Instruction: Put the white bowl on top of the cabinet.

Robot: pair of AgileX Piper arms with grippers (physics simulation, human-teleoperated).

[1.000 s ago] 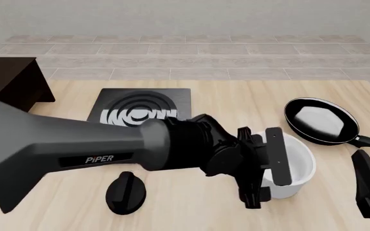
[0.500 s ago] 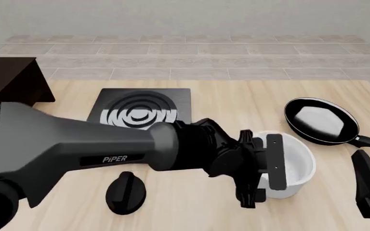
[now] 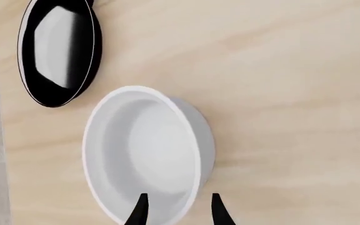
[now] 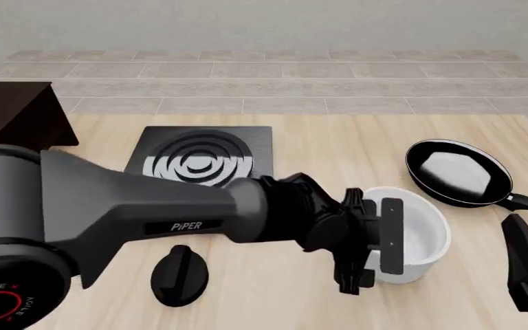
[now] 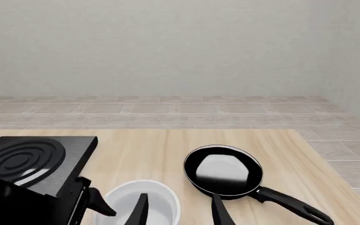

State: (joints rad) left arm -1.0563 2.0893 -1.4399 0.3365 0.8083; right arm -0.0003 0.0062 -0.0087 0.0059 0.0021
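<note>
- Pale wooden tabletop (image 4: 337, 148) carries everything; the white bowl (image 4: 417, 237) sits right of centre, just short of the black frying pan (image 4: 458, 172).
- On the left arm, the jaws (image 4: 374, 244) straddle the bowl's near wall, one finger inside and one outside, apart and not yet clenched.
- On the right arm, the jaws (image 5: 178, 211) hang released, holding nothing.
- Risk: a one-wall pinch could let the bowl tip or slip during the long carry to the cabinet (image 4: 16, 117), far left.
</note>
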